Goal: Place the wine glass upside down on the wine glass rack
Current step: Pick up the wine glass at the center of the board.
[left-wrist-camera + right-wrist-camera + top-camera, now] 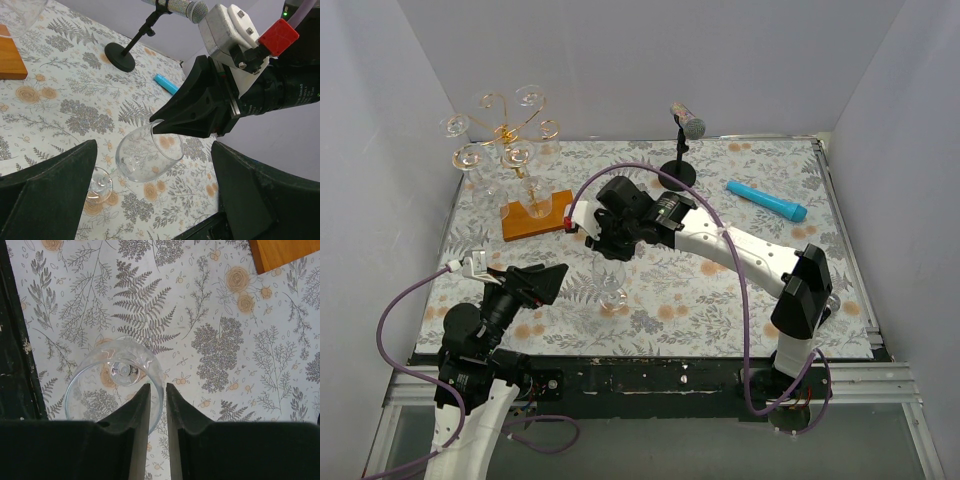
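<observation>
A clear, round-bowled wine glass [610,280] stands upright on its foot on the fern-and-flower printed tablecloth [680,300], a little in front of the wine glass rack [536,222]. The rack is thin gold wire with curled arms, set on a flat orange-brown wooden slab, and other clear glasses [530,97] hang on it. The right gripper [158,392] has matte black wedge fingers set narrowly astride the glass's rim; I cannot tell whether the pads truly bite. The left gripper [155,200] gapes wide and holds nothing, farther in front of the rack than the glass.
</observation>
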Robot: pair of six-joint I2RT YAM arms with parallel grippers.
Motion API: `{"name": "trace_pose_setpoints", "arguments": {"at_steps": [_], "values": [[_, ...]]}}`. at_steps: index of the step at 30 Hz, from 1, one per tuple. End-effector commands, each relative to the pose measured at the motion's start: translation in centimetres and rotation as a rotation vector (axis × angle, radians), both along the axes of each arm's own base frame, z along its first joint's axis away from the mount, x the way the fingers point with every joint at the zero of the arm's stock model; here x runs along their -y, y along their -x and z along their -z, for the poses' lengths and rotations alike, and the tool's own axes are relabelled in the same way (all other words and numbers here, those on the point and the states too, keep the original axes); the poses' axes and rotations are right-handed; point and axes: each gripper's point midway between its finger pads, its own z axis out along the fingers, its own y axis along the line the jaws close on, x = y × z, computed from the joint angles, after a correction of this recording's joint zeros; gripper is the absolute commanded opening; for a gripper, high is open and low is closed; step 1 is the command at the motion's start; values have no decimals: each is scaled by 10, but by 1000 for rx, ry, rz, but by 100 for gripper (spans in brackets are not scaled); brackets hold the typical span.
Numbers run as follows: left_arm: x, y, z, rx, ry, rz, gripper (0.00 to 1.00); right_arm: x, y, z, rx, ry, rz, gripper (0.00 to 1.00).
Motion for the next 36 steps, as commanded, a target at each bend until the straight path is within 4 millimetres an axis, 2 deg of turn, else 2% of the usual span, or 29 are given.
{"name": "trace_pose_setpoints", "arguments": {"at_steps": [1,6,7,14,21,24,30,36], "values": [[-2,-2,-1,12,-3,-12,98,-6,-2,-16,25,-28,-8,24],[-2,-1,-1,13,-1,-12,98,-7,-1,-25,29,-43,-17,3],[-2,-1,-1,14,-1,-11,98,-7,-1,-27,29,-48,-19,1],[-2,0,-2,11,14,-11,98,-2,4,-53,64,-98,-48,1],[4,-2,4,-34,38,12,98,15,3,-76,116,-134,-44,1],[14,-5,14,-92,74,62,98,24,0,-85,111,-159,-34,1],[34,-10,53,-251,150,158,98,47,-6,-103,85,-227,-12,1],[48,-9,62,-282,188,242,98,73,-20,-113,47,-300,41,1]]}}
